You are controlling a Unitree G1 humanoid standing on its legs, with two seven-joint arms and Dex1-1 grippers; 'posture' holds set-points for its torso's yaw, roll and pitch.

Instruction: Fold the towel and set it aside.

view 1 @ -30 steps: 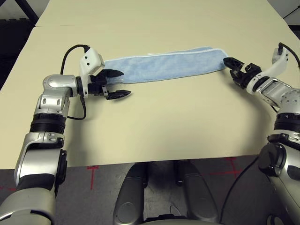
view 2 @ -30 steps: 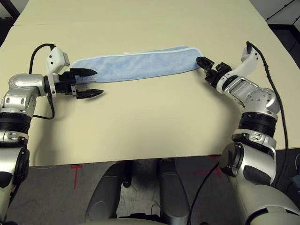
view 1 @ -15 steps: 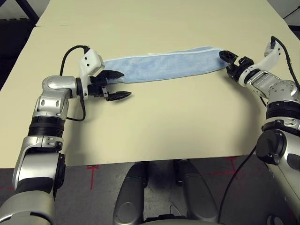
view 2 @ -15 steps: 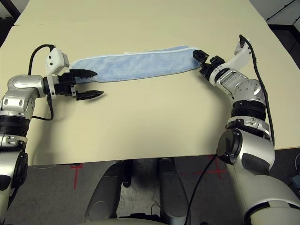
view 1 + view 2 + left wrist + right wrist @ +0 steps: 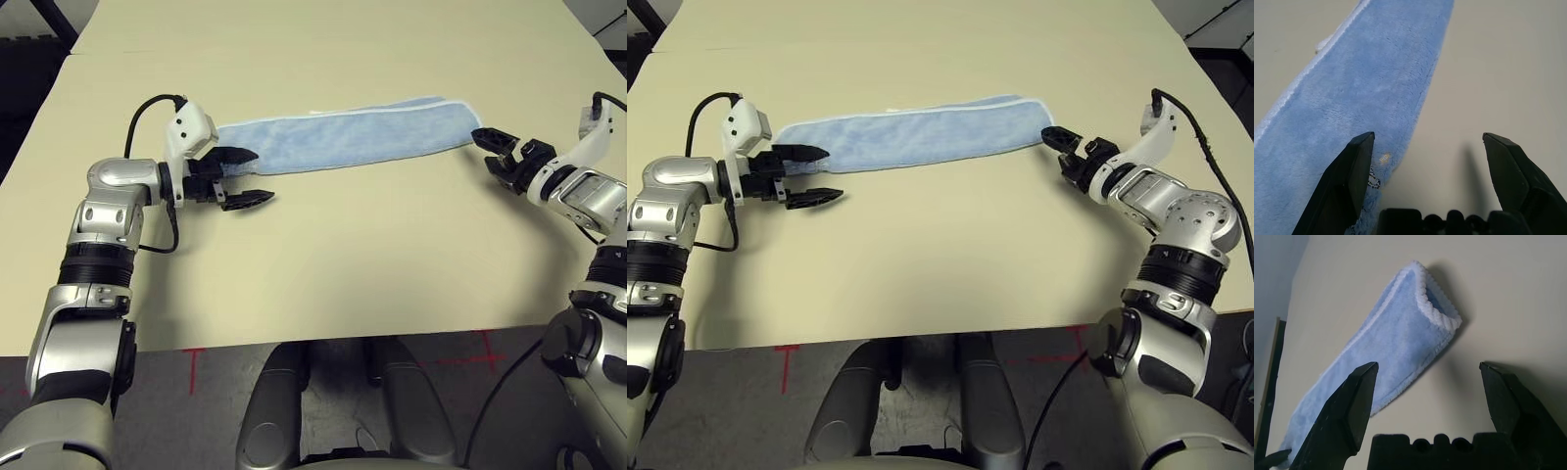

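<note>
Lying crosswise on counter (image 5: pixel 323 274), towel (image 5: pixel 343 137) spans between both gaping empty pincers: left pincer (image 5: pixel 245 176) touching its end, right pincer (image 5: pixel 495 147) just off other end.

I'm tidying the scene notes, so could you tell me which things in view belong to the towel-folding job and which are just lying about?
Part of the job:
- towel, folded into a long strip
- left hand, open, at the towel's left end
- right hand, open, just off its right end

Just there:
- table, otherwise nothing loose on it
</note>
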